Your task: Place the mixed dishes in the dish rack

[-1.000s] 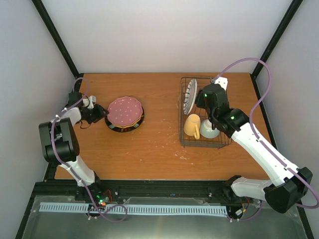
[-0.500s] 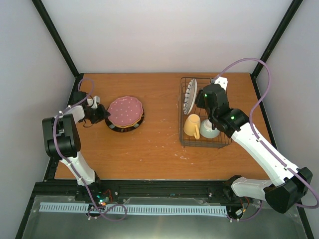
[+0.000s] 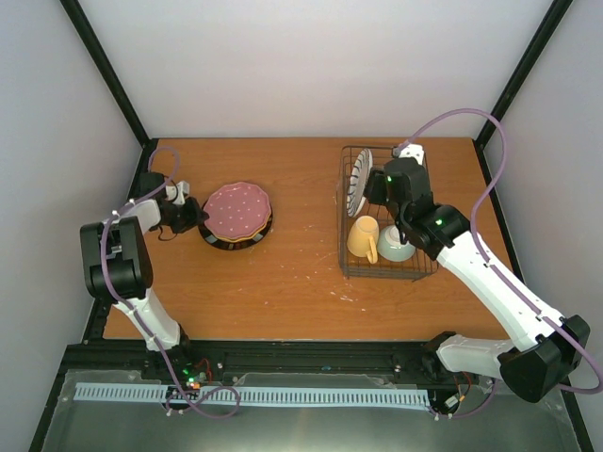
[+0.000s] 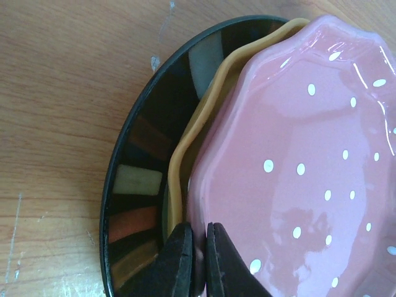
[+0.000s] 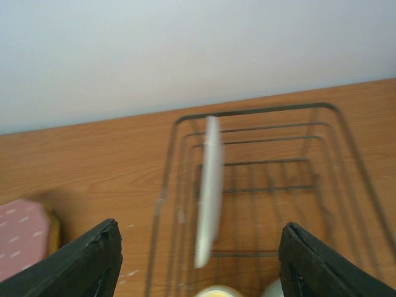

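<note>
The dish rack [image 3: 419, 268] stands at the right and holds the white black-striped plate [image 3: 358, 182] upright, the yellow mug [image 3: 363, 237] and the mint-green bowl [image 3: 397, 249]. Three plates are stacked at the left: a pink plate [image 3: 236, 209] with white dots on top, an orange plate [image 4: 179, 167] under it, and a dark plate [image 4: 139, 154] at the bottom. My left gripper [image 3: 195, 215] is shut on the pink plate's near rim [image 4: 199, 247]. My right gripper [image 5: 201, 263] is partly open and empty above the rack [image 5: 266, 111], behind the striped plate [image 5: 209, 185].
Black frame posts stand at the table's back corners, with white walls close on three sides. The rack's back slots to the right of the striped plate hold nothing. A purple cable loops over the right arm [image 3: 490, 273].
My left arm has shifted and its gripper has settled on the pink plate's rim. My right gripper has drifted slightly left and back over the rack. The dishes have not moved.
</note>
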{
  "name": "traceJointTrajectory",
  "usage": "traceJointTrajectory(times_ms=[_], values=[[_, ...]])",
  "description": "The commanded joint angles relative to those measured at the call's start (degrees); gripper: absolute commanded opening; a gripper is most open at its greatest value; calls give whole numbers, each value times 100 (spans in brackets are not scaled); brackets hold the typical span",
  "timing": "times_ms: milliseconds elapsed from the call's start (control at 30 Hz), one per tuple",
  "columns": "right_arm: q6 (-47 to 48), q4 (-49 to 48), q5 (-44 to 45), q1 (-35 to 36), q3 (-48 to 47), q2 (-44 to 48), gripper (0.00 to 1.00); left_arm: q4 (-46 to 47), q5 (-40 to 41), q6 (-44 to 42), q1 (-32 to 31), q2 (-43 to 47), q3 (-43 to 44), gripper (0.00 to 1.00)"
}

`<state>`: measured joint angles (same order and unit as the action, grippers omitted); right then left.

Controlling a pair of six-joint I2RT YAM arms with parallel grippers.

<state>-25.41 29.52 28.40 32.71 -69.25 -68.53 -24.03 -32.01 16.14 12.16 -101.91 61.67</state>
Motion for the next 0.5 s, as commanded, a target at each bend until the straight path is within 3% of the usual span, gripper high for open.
traceJointTrajectory(times_ms=[0,333,467], values=[[499,-734,-1686,-24,57,-11,68,-18,-549,-234,-32,369,407,1],[282,-2089,-5454,7,115,-980,69,-6,-782,-347,-34,491,401,1],[-52,-2288,-6112,112,-44,-1730,71,66,-845,-388,-39,617,286,1]])
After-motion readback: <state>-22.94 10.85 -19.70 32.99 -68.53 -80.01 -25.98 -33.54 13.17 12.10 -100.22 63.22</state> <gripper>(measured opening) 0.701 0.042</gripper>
